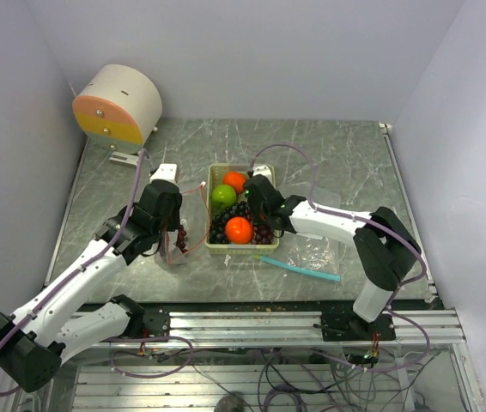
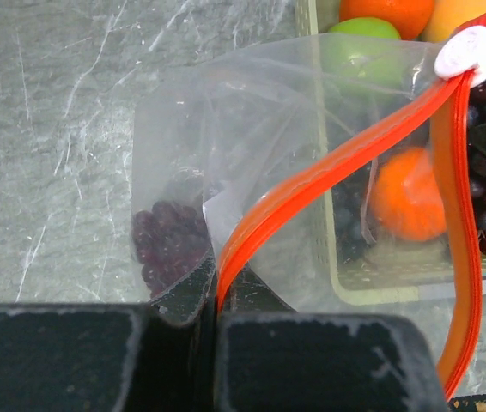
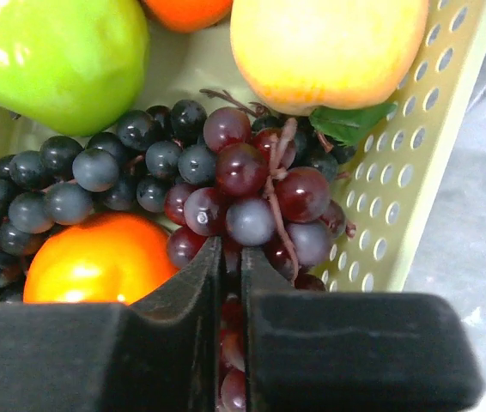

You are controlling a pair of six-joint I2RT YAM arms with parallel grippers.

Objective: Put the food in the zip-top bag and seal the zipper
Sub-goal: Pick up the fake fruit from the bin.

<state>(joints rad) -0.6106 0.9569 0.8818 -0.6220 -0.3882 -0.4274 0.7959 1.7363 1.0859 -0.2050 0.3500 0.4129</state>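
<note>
Grey marbled table (image 1: 337, 172), veined white. Mid-table we log a pale yellow-green basket (image 3: 423, 154) with perforated walls. At the far left corner stands a round cream drum (image 1: 118, 103), its flat orange-and-yellow face turned to the front. Aluminium rails (image 1: 252, 322) line the near edge.

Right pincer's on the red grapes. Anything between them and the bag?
Yes. The orange fruit and the basket's left wall lie between the red grapes at the right pincer and the bag, which the left pincer holds by its zipper. Both are low; lifting should clear them.
</note>
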